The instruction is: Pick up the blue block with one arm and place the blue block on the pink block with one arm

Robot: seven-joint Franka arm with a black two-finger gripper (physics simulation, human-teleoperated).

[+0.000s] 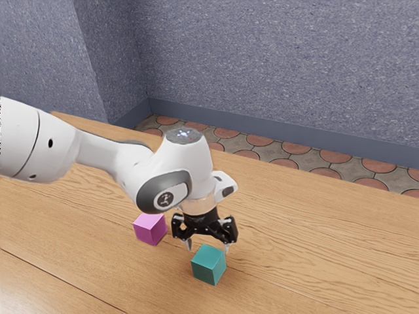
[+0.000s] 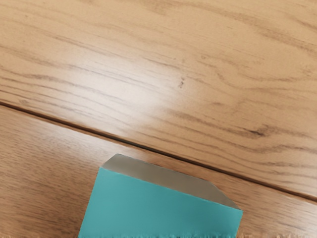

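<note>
My black tool [image 1: 208,244] hangs released over the teal-blue cube [image 1: 209,265], lower centre; an off-centre descent could shove it askew.

two blocks rest on the table [image 1: 327,216], well in from its far edge. the nearer block [image 1: 209,264] lies directly below the gripper [image 1: 208,248]; the farther block [image 1: 150,228] sits near it, apart, toward the exterior view's left and slightly behind.
</note>
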